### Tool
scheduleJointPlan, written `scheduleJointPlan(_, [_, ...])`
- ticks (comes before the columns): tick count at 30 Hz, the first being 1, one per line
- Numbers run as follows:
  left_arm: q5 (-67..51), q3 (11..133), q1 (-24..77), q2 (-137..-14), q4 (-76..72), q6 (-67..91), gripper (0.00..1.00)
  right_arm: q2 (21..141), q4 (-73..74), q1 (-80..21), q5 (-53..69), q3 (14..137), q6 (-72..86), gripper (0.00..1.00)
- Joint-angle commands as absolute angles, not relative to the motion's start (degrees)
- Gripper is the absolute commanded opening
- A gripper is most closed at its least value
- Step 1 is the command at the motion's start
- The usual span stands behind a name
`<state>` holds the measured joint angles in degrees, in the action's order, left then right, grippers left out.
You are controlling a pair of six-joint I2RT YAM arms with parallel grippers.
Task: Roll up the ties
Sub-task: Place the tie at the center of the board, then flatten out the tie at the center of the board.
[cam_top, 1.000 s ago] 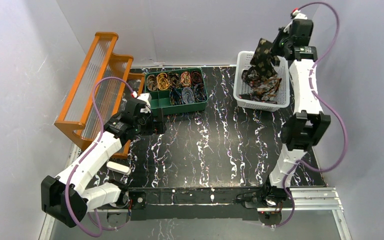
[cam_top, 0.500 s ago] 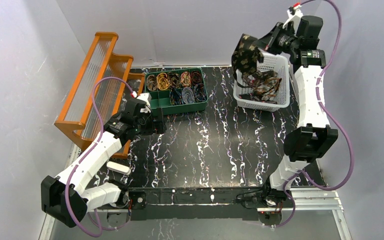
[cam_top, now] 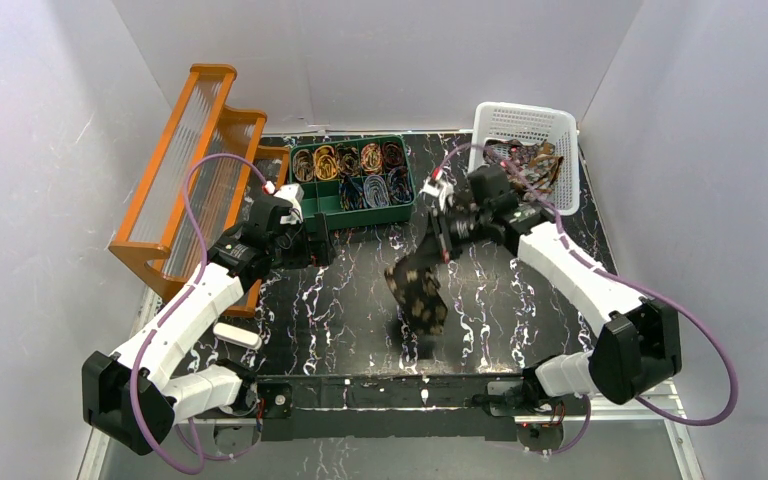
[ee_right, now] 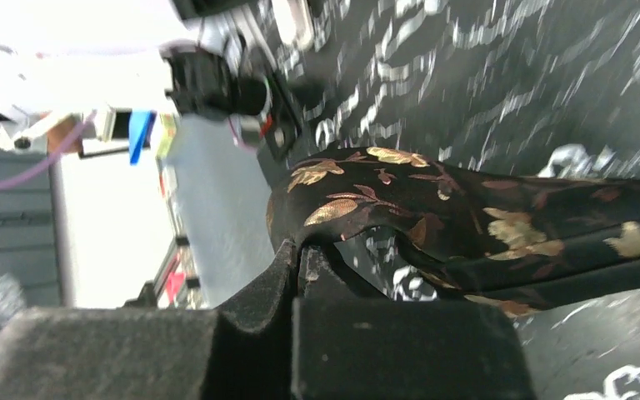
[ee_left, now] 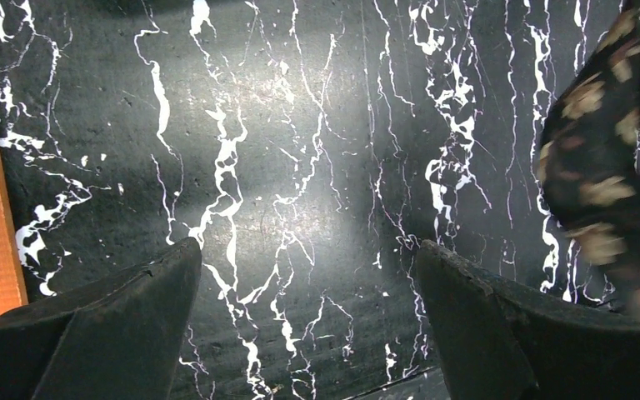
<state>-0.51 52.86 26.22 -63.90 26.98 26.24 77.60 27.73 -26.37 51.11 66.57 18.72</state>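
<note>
One tie, dark with gold leaf motifs, hung limp from the right jaws above the middle of the tabletop. Whether its lower end touched the surface could not be told. The right jaws were fully closed, pinching a fold of the fabric near one end, and the rest of the strip trailed away doubled and loosely creased. The left jaws stood spread to full width and held nothing. They were poised well above bare tabletop just beside the orange rack, and the hanging tie showed at the right edge of the left wrist view. Further ties lay tangled in the white basket at the far right corner. Finished coils filled compartments of the green tray at the far edge. The step in hand was judged to be delivery of a single tie to the working area, with rolling not yet begun. The next move would probably call for laying the strip out flat and straight within reach of the left jaws, so that one end could be pinned and the rest wound. Fabric this limp seemed likely to bunch unless drawn along the surface as it was lowered.
</note>
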Motion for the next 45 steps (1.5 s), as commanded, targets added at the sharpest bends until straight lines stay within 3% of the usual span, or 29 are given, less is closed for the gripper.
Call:
scheduleJointPlan(1, [-2.6, 52.3, 26.1, -62.8, 27.0, 26.9, 0.98, 75.7, 33.9, -29.7, 49.8, 58.3, 12.7, 0.01])
scheduleJointPlan(4, [-2.9, 51.4, 26.1, -62.4, 26.2, 27.3, 0.98, 77.7, 33.7, -30.0, 44.8, 53.4, 12.7, 0.16])
scheduleJointPlan(6, [-3.2, 51.3, 26.1, -62.7, 25.9, 27.3, 0.98, 80.0, 35.2, -30.0, 39.3, 54.5, 12.4, 0.45])
scheduleJointPlan(10, [-3.7, 51.4, 26.1, -62.6, 26.2, 27.1, 0.98, 79.2, 34.2, -29.7, 22.5, 59.3, 18.5, 0.8])
scheduleJointPlan(13, [-3.5, 51.1, 26.1, -62.2, 26.3, 27.1, 0.98, 76.7, 30.4, -28.3, 7.9, 59.9, 26.0, 0.95])
scheduleJointPlan(17, [-3.8, 50.8, 26.1, -62.3, 26.3, 27.0, 0.98, 77.5, 25.7, -25.6, -6.5, 59.1, 32.7, 0.98])
scheduleJointPlan(23, [-3.9, 51.0, 26.1, -62.2, 26.5, 26.6, 0.98, 83.7, 12.5, -17.8, -2.2, 58.7, 38.0, 0.99])
scheduleJointPlan(30, [-3.6, 50.7, 26.1, -61.4, 26.9, 26.9, 0.98, 93.1, 0.7, -16.6, -3.0, 62.2, 39.8, 0.99])
scheduleJointPlan(34, [-3.3, 50.8, 26.1, -61.4, 27.2, 27.0, 0.98, 96.3, -6.4, -16.7, -2.9, 62.1, 39.6, 0.92])
scheduleJointPlan(37, [-3.3, 50.8, 26.1, -61.6, 27.2, 27.1, 0.98, 97.8, -9.2, -16.6, -3.4, 61.4, 39.2, 0.76])
scheduleJointPlan(43, [-3.2, 50.8, 26.1, -61.7, 27.3, 27.2, 0.98, 95.6, -11.7, -16.6, -1.8, 59.9, 36.3, 0.28])
scheduleJointPlan(45, [-3.3, 50.7, 26.1, -61.9, 27.4, 27.2, 0.98, 94.2, -11.0, -16.7, 0.4, 60.5, 34.4, 0.18])
